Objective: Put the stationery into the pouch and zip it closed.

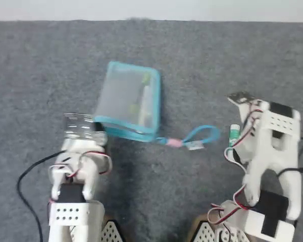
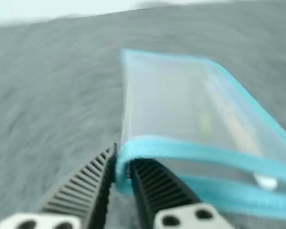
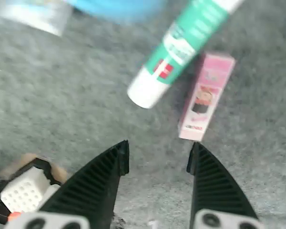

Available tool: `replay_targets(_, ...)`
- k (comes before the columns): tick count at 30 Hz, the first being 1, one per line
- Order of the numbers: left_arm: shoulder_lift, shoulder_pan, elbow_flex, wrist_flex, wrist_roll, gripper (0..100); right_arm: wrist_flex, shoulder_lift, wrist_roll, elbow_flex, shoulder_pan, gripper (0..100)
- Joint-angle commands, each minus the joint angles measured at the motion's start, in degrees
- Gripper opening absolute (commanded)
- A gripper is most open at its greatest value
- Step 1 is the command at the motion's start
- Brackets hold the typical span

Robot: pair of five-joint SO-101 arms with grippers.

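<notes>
Closest in, the left gripper [image 2: 120, 164] has its ribbed black fingers pressed together on the turquoise-trimmed edge of a flat, clear plastic pouch [image 2: 181, 109], pinching it right at a corner. From that grip the pouch stretches away over the grey carpet-like table cover [image 2: 47, 86]. Through its wall I can make out a yellow-green piece and a pale, longish one lying inside, though not what they are. From above, the same left gripper [image 1: 86, 128] sits at the pouch's [image 1: 129, 101] near corner. A blue loop strap [image 1: 202, 133] with a pink tag trails off along the grey cover [image 1: 40, 60] toward the other arm.

The right gripper [image 3: 157, 152] hangs above the cover with its jaws spread and nothing between them. Just past its tips lies a small pink rectangular box [image 3: 206, 95], and just beside that a green-and-white glue stick [image 3: 181, 43] lying on a slant. From above, the glue stick [image 1: 234, 133] lies near the end of the strap, close against the right arm.
</notes>
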Motion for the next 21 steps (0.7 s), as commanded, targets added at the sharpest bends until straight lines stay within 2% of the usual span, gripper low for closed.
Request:
replay_targets(1, -0.7, 4.75, -0.75, -0.7, -6.68, 1, -2.59, -3.12, 2.73, 1.05, 2.95, 19.1)
replay_targets(3, -0.97, 8.35, 0.31, -0.7, -11.16, 1, -3.56, -3.03, 2.73, 2.46, 2.86, 19.1)
replay_targets(7, -0.97, 5.8, 0.13, -0.97, -6.42, 1, -5.58, -3.03, 2.9, 4.75, 2.77, 19.1)
replay_targets(21, -0.88, 5.89, 1.19, -0.79, -6.24, 1, -15.6, -3.03, 2.9, 8.35, 3.65, 19.1)
